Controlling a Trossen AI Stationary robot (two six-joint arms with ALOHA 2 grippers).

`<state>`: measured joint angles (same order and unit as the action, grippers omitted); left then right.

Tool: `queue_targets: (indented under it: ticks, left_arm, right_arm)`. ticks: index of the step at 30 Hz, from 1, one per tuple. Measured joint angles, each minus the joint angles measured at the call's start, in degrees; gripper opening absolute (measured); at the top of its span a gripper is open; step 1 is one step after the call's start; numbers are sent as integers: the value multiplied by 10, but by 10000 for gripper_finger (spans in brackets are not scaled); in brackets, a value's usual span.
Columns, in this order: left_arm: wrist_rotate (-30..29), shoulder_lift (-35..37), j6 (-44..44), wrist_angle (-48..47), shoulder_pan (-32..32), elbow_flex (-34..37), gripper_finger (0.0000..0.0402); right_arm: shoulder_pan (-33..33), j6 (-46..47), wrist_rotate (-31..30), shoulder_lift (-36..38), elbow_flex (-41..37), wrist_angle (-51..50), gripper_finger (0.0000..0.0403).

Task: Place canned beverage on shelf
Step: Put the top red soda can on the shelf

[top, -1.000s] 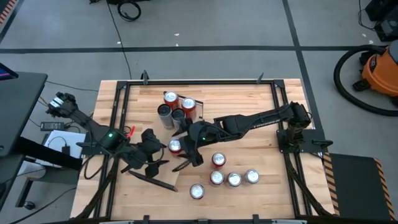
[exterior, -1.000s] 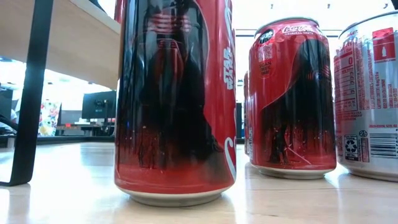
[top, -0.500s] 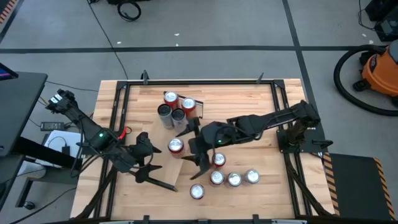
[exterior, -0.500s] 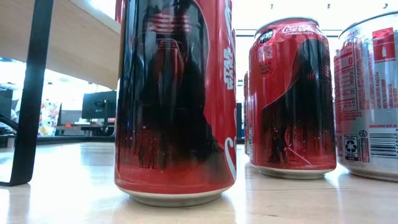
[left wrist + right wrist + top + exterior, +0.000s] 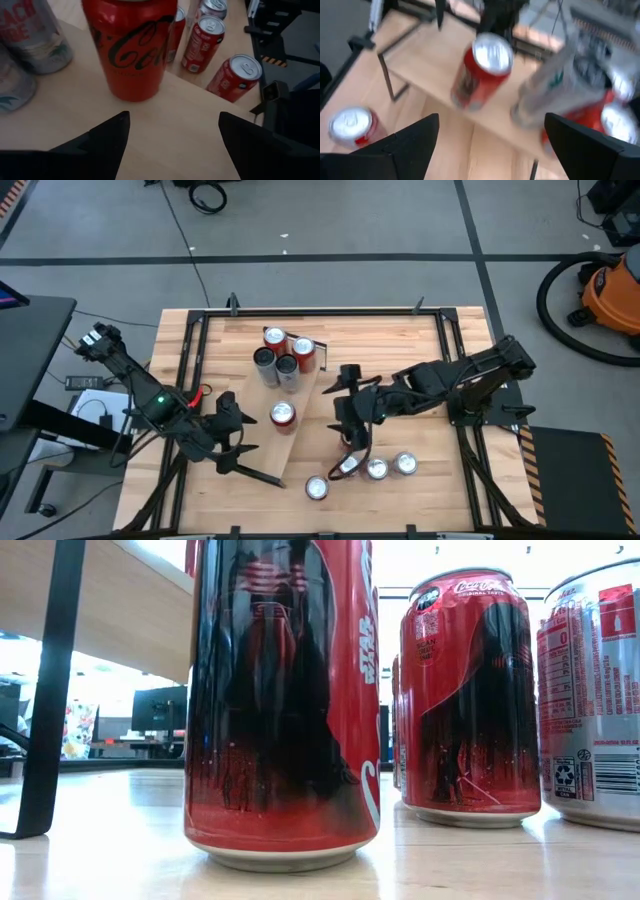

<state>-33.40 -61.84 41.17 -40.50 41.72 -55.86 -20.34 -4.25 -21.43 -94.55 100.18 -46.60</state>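
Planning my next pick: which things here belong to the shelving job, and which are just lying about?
Job: shelf, loose cans beside it, shelved cans, right gripper, left gripper, both jaws open.
Lying about: orange vacuum, floor cable.

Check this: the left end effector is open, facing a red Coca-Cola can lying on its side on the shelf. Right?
No. The red Coca-Cola can stands upright on the shelf, not on its side; the left wrist view shows it. The left end effector is open, facing it. The right end effector hangs open over loose cans on the table.
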Motion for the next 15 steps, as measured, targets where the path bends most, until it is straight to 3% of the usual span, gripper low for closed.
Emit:
queue_targets:
  ticks: [8, 11, 13, 15]
  left_arm:
    - [-2, 0, 5, 0, 0, 0, 315]
    - [-12, 0, -6, 0, -1, 0, 315]
    - [-58, 0, -17, 2, -1, 0, 315]
    - [-144, -6, -17, 9, 0, 0, 314]
  right_arm:
    - [-3, 63, -2, 37, -118, 14, 372]
    - [-9, 66, -3, 49, -166, 64, 372]
    - [-16, 55, -10, 57, -202, 114, 372]
    - [-21, 33, -25, 63, -238, 167, 372]
